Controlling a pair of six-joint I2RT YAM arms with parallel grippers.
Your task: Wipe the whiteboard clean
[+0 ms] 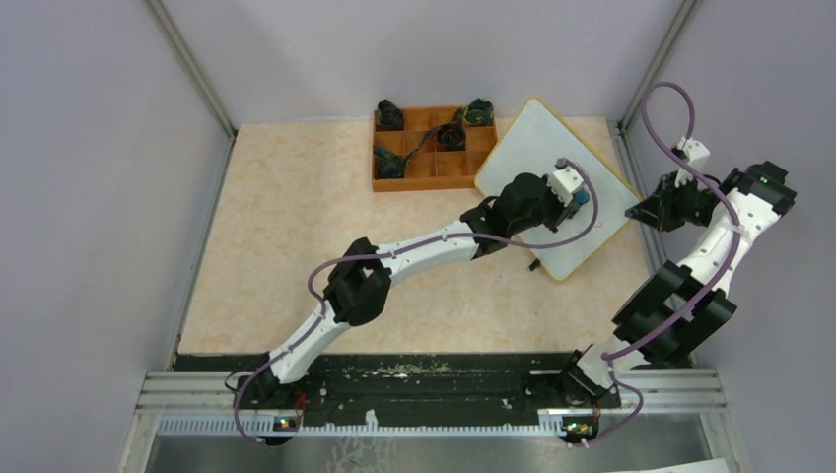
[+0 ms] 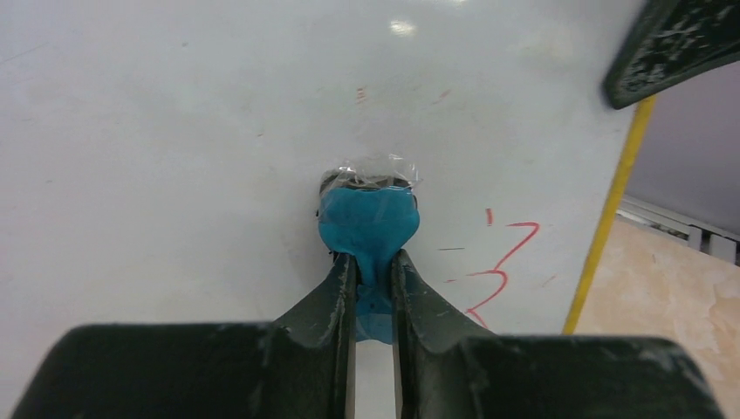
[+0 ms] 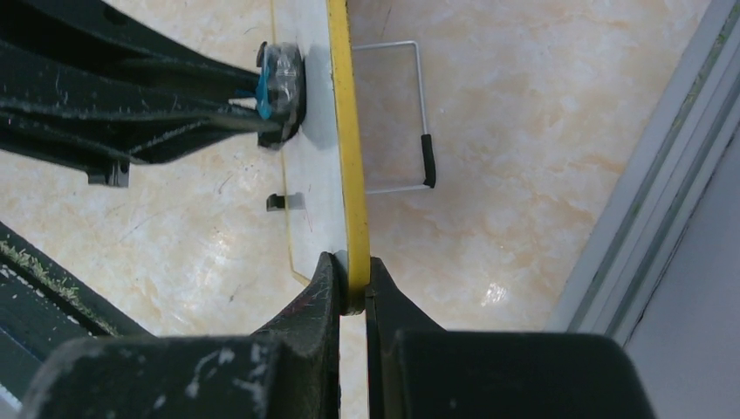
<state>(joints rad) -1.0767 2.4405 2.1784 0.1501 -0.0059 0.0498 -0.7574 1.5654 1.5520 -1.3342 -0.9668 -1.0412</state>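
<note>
Seemingly mid-wipe, the left end effector point(image 2: 373, 266) is pressing its clamped blue eraser point(image 2: 368, 218) onto the whiteboard point(image 2: 174, 131) while the right end effector point(image 3: 351, 284) is clamping the frame point(image 3: 347, 131); the red marks point(image 2: 499, 262) need sweeping next.

Most likely a robotics lab test cell. Plain pale-grey wall panels point(image 1: 99, 148), joined by slim silver metal corner posts point(image 1: 194, 69), box in a beige marbled worktop point(image 1: 296, 256). At 6 o'clock, a ribbed aluminium mounting rail point(image 1: 187, 399) carries two black-and-white cabled robot arms point(image 1: 394, 258).
</note>
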